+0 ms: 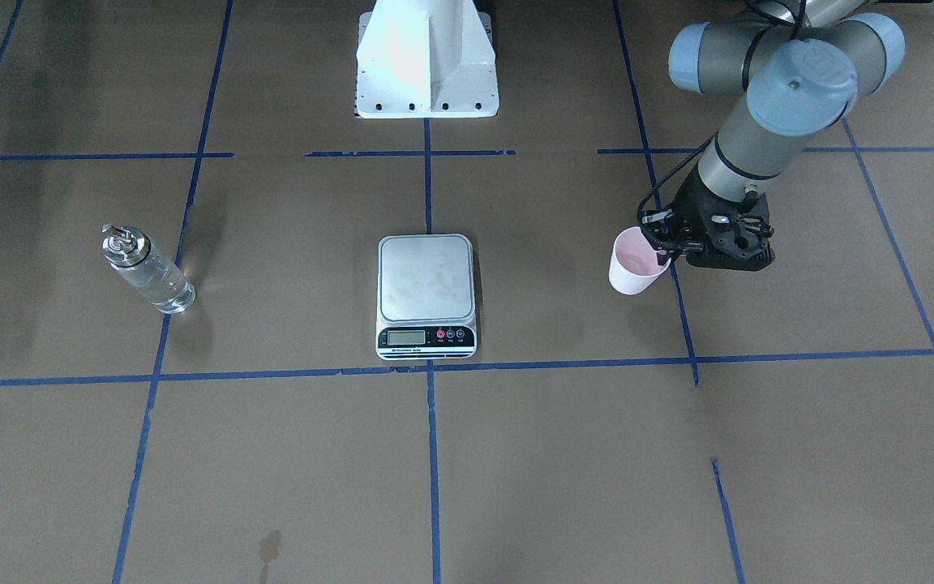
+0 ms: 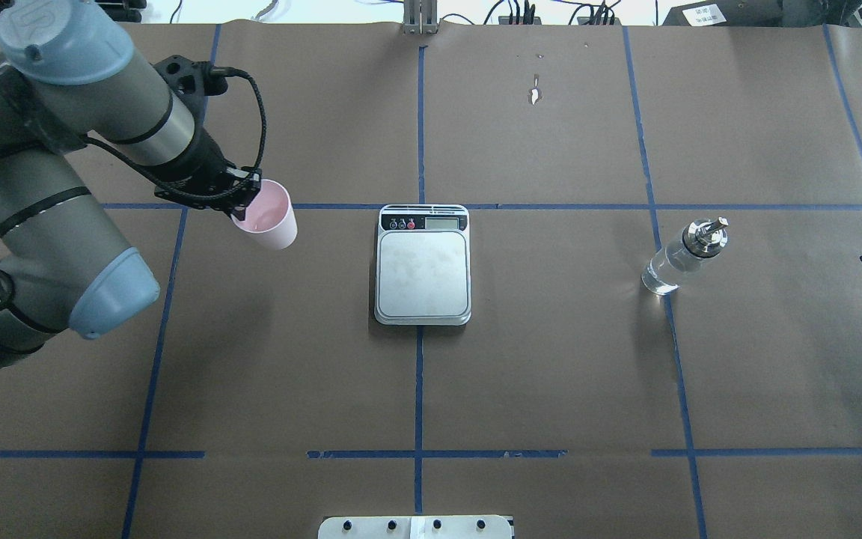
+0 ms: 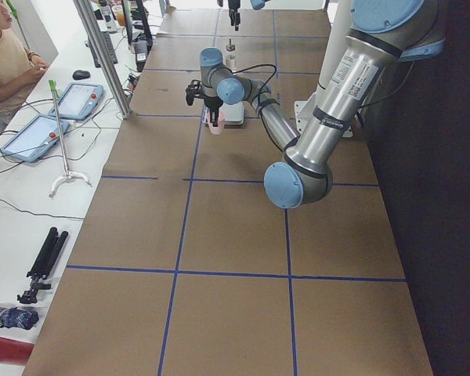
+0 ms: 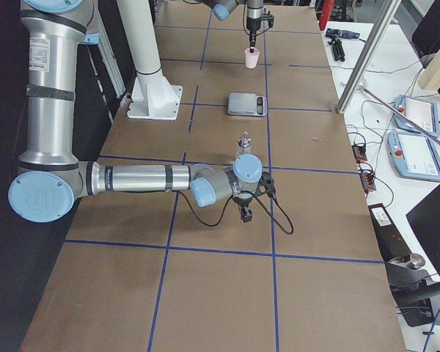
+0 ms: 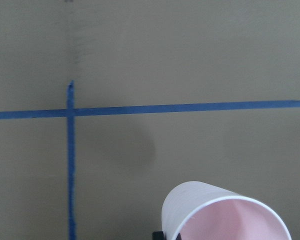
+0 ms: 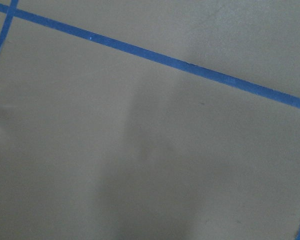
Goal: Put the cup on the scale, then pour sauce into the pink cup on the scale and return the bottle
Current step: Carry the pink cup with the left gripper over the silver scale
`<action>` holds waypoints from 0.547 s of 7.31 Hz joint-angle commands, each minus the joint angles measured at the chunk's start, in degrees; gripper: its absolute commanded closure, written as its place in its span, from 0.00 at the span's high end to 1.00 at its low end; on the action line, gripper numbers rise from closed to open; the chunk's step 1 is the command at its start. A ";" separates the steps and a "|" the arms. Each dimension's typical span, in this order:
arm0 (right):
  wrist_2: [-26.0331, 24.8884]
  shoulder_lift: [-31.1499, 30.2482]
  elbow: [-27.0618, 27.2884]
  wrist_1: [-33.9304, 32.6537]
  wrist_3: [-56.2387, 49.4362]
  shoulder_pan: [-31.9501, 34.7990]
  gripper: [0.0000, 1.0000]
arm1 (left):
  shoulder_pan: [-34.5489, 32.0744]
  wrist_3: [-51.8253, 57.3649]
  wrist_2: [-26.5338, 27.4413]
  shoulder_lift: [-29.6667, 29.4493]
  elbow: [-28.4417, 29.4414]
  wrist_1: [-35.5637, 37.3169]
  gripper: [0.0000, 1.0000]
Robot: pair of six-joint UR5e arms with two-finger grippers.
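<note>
**Cup pinched at the rim, scale off to the right of it**

The pink cup (image 2: 272, 221) is held by the left tool (image 2: 245, 203), which is clamped narrow on the rim on the side nearest the arm. One finger looks to be tucked inside the mouth, though that can't be fully made out. The cup sits at the left-centre of the overhead frame, roughly upright with its mouth up. It's judged to be well off the counter (image 2: 551, 374), since in the left wrist view its shadow falls apart from it.

The bit that matters is that the scale (image 2: 422, 273) lies to the right of the cup in the overhead frame and a touch lower, well apart, with its platform bare. So a sideways carry toward frame centre is probably what's called for, with the cup kept upright and then set down square on the platform.

The bottle (image 2: 676, 262) is left standing at the right of the overhead frame, much nearer the right arm. The right tool (image 4: 244, 214) hangs close to it, but whether it's wide or narrow can't be told from these views.
</note>
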 commanded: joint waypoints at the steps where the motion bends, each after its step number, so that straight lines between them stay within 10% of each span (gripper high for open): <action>1: -0.07 0.00 -0.01 0.00 0.00 0.00 1.00 | 4.17 -5.28 1.39 -10.41 8.31 -0.11 0.00; 4: -0.07 0.00 -0.01 0.00 0.18 0.00 1.00 | 8.32 -8.54 6.39 -19.70 18.30 -0.29 0.00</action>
